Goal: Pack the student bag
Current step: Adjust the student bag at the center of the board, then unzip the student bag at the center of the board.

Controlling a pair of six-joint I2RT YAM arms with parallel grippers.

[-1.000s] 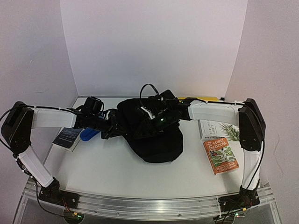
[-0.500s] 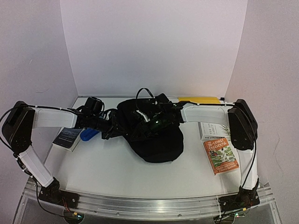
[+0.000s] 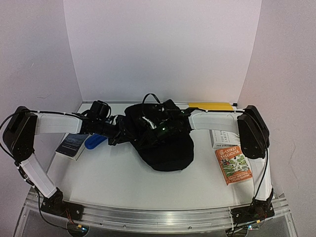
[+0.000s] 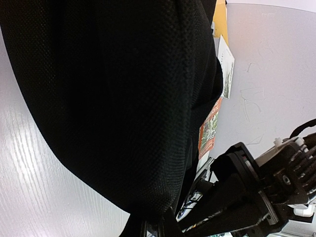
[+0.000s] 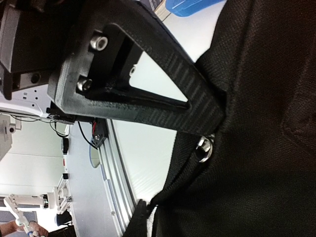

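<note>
Both arms reach inward, left fingers (image 3: 118,134) clamped together

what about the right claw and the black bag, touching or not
Touching. In the right wrist view, the right claw has its ribbed finger pressed into the fabric of the bag, with no gap between them.

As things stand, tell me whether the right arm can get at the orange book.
Probably yes, but not at once. The orange book lies uncovered to the right of the student bag, with nothing on top. The right gripper is over at the bag, so it would have to pull back first.
</note>
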